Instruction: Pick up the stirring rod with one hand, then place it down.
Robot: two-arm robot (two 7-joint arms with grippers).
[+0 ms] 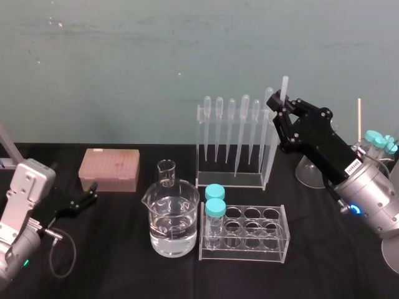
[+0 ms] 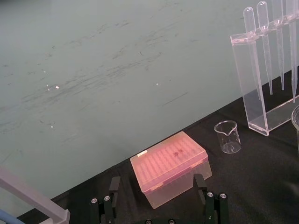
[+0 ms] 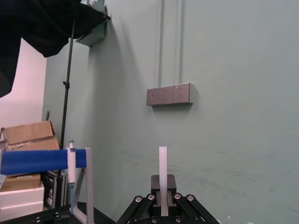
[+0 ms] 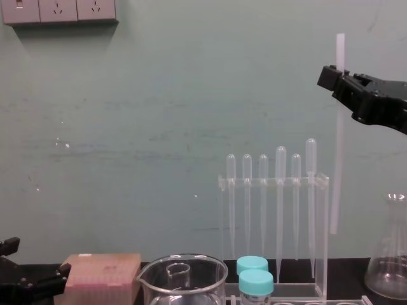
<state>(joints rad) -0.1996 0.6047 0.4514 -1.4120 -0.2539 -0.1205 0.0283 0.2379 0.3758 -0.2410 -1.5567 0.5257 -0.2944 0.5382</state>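
Chest view — right tool grips stirring rod upright, beside rack.

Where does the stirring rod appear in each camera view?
Head view: stirring rod upper right, tip above the right gripper.
Chest view: upright at right, beside the pipette rack.
Right wrist view: upright between the jaws.
Left wrist view: rod not in view; the rack is beyond the small beaker.
Shared landmark: pipette rack.
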